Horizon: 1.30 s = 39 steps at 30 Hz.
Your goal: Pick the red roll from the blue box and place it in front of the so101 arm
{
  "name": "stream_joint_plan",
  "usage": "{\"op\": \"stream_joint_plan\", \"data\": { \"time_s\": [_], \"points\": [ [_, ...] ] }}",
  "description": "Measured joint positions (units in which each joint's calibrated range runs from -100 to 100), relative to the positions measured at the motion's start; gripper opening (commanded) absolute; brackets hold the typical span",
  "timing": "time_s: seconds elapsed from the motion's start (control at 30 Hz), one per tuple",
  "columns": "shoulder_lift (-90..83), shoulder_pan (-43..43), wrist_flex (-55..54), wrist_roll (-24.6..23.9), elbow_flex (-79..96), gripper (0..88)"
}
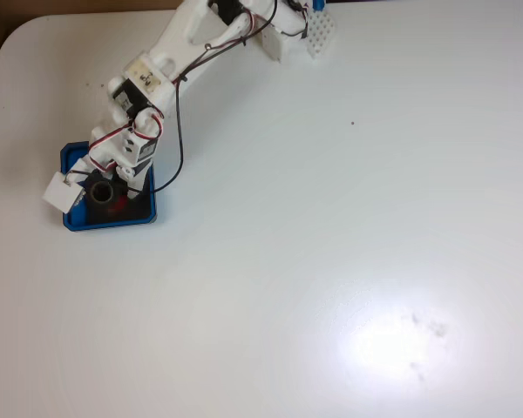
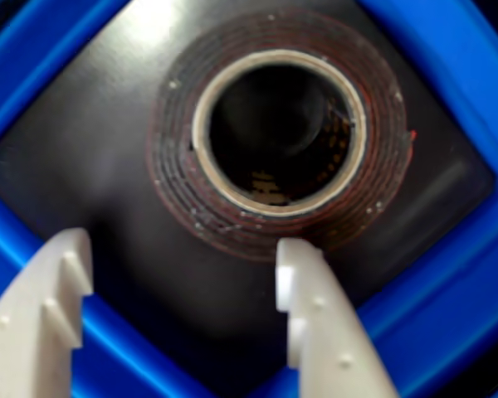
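The blue box (image 1: 74, 222) sits near the table's left edge in the overhead view. The so101 arm (image 1: 157, 74) reaches down from the top and hangs over it. Under the arm's head a bit of the red roll (image 1: 115, 207) shows on the black floor. In the gripper view the red roll (image 2: 382, 133) lies flat in the blue box (image 2: 448, 75), its pale core ring and hollow centre facing up. My gripper (image 2: 183, 274) is open just above the floor, its right fingertip (image 2: 303, 274) at the roll's near edge and its left fingertip (image 2: 62, 274) well clear of it.
A white perforated block (image 1: 321, 33) stands by the arm's base at the top of the white table (image 1: 349, 226). The table's left edge runs close to the box, with brown floor beyond it.
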Motion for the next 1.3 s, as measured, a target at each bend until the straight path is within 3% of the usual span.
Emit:
{"op": "stream_joint_plan", "data": {
  "time_s": [1.13, 1.3],
  "points": [
    [9.82, -0.30, -0.33, 0.17, -7.35, 21.9],
    [9.82, -0.30, -0.41, 0.17, -7.35, 13.1]
  ]
}}
